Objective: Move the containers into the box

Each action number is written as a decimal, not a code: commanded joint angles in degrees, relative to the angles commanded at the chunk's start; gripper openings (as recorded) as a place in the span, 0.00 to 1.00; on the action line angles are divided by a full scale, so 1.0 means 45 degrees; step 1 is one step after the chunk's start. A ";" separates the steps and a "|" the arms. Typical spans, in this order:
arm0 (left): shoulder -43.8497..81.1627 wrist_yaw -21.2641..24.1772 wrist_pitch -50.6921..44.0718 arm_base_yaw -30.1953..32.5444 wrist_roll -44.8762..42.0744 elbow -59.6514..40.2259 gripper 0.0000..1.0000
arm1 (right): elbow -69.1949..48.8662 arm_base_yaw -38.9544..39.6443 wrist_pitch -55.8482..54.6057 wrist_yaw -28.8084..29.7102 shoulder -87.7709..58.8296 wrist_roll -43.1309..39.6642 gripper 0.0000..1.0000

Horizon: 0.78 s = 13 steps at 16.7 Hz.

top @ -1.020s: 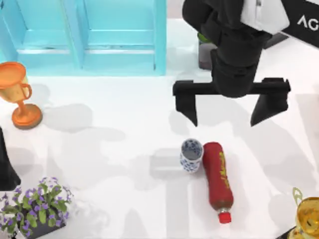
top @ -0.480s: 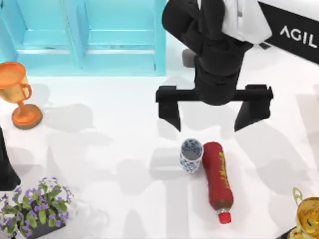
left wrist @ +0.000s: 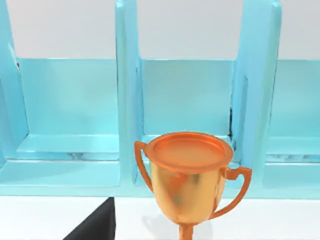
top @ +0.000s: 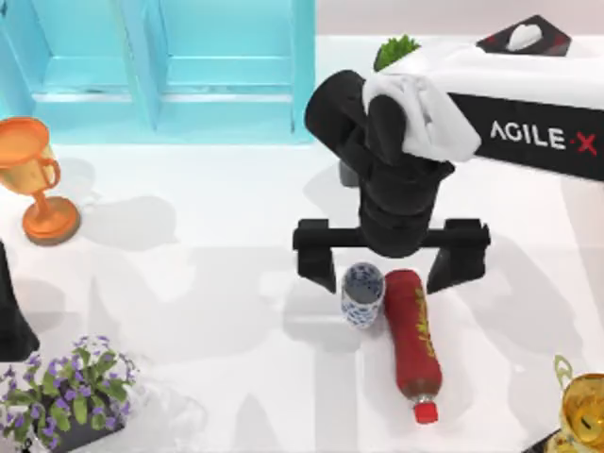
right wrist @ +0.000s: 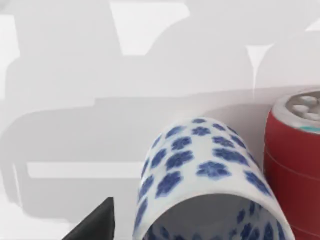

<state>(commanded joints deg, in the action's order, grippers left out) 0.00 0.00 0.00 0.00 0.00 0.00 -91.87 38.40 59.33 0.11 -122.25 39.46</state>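
Right claw (top: 391,268) spread wide above floral cup (top: 362,293) touching bottle (top: 413,342).

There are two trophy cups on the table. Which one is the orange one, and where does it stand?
The orange trophy stands at the table's left side, just in front of the blue box. The other trophy, at the bottom right corner, is golden yellow.

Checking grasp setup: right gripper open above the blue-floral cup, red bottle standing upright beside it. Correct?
Not quite. The red bottle lies on its side, touching the blue-floral cup, as the top view shows. The rest holds: the right gripper is over the cup with jaws spread wide.
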 joint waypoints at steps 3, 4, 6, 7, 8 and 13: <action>0.0000 0.0000 0.0000 0.0000 0.0000 0.0000 1.00 | 0.0491 0.0010 -0.0540 0.0001 -0.0121 0.0013 1.00; 0.0000 0.0000 0.0000 0.0000 0.0000 0.0000 1.00 | 0.0491 0.0010 -0.0540 0.0001 -0.0121 0.0013 1.00; 0.0000 0.0000 0.0000 0.0000 0.0000 0.0000 1.00 | 0.0491 0.0010 -0.0540 0.0001 -0.0121 0.0013 1.00; 0.0000 0.0000 0.0000 0.0000 0.0000 0.0000 1.00 | 0.0491 0.0010 -0.0540 0.0001 -0.0121 0.0013 0.92; 0.0000 0.0000 0.0000 0.0000 0.0000 0.0000 1.00 | 0.0491 0.0010 -0.0540 0.0001 -0.0121 0.0013 0.85; 0.0000 0.0000 0.0000 0.0000 0.0000 0.0000 1.00 | 0.0491 0.0010 -0.0540 0.0001 -0.0121 0.0013 0.47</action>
<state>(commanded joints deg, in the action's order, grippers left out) 0.00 0.00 0.00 0.00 0.00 0.00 -89.66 38.45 56.90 0.11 -122.79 39.52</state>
